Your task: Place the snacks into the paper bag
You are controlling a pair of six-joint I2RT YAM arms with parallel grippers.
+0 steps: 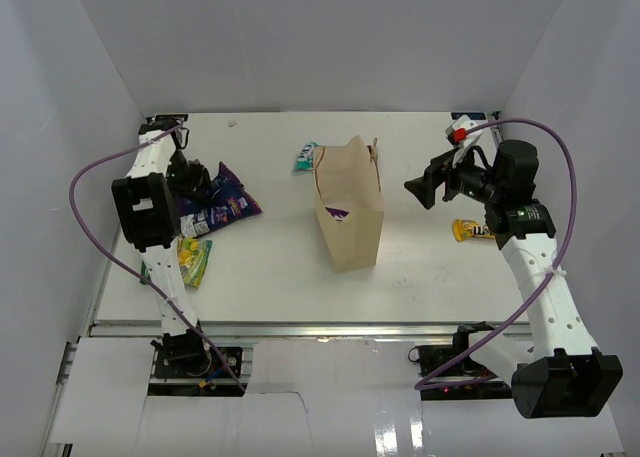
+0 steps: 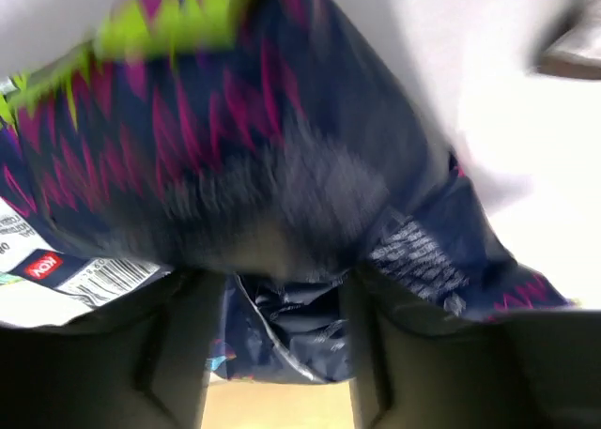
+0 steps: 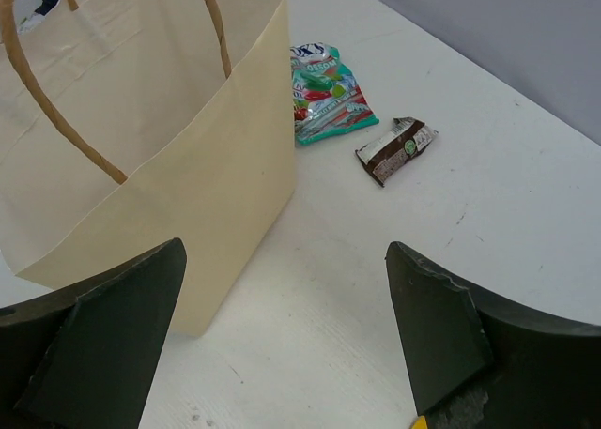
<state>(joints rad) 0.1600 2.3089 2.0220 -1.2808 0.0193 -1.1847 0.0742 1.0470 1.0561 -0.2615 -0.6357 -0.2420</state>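
Currently, overhead: paper bag (image 1: 348,217) upright; purple-black chip bag (image 1: 225,202) well left of it, under left gripper (image 1: 195,182); right gripper (image 1: 420,190) to its right.
Left wrist: jaws straddle a crumpled fold of the packet; whether clamped, cannot tell.
Right wrist: jaws spread, empty; brown bar (image 3: 396,150) beyond the bag.
Risk: a thin fold may slip on lifting; the packet may catch the bag rim.

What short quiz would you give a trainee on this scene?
1. True or false: the paper bag lies flat on the table.
2. Which snack is between the fingers of the left gripper? A) yellow packet B) chip bag C) teal packet
3. Which gripper is open with nothing in it?

Key: 1. False, it stands upright. 2. B. 3. The right gripper.
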